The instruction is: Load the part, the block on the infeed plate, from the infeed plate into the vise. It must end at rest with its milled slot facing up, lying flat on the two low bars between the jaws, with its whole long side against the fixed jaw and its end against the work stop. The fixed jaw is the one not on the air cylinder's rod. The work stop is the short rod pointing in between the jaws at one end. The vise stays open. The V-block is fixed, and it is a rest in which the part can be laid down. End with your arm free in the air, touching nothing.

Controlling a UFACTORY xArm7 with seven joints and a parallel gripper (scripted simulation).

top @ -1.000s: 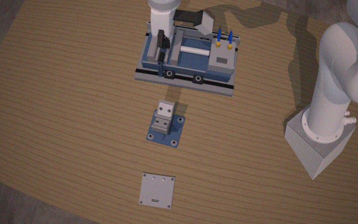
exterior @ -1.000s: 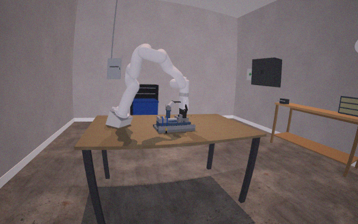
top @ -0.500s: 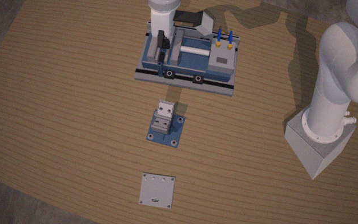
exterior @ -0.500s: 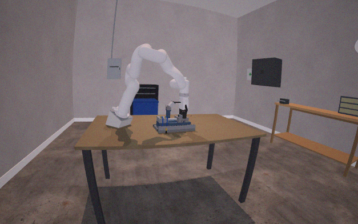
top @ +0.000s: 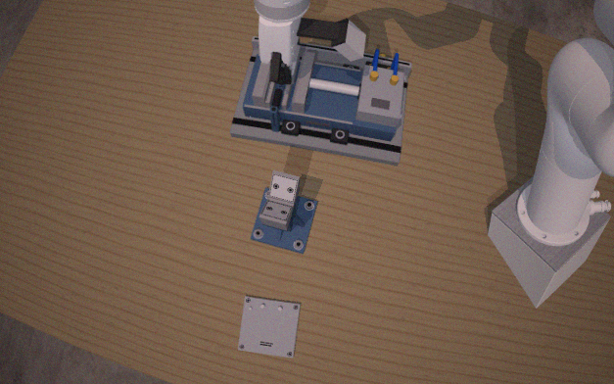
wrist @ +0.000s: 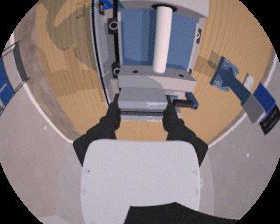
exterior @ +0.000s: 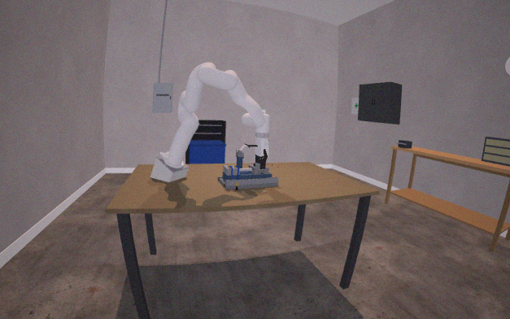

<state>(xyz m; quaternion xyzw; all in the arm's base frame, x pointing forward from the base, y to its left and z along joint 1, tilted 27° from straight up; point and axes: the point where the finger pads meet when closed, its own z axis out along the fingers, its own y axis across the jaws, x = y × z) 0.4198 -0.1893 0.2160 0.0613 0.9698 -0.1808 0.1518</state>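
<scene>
On the wooden bench [top: 113, 196], nearest the viewer, the infeed plate [top: 269, 327] is seen with no block on it, and the V-block [top: 279, 208] beyond it is unoccupied. Farther off, the gripper [wrist: 141, 115] is lowered over the vise [top: 318, 105], its fingers held partly closed on the part [wrist: 145, 90] between the jaws. Before release, the part should be pressed flush to the fixed jaw and slid endwise to the work stop. The slot, the low bars and any contact are hidden.
</scene>
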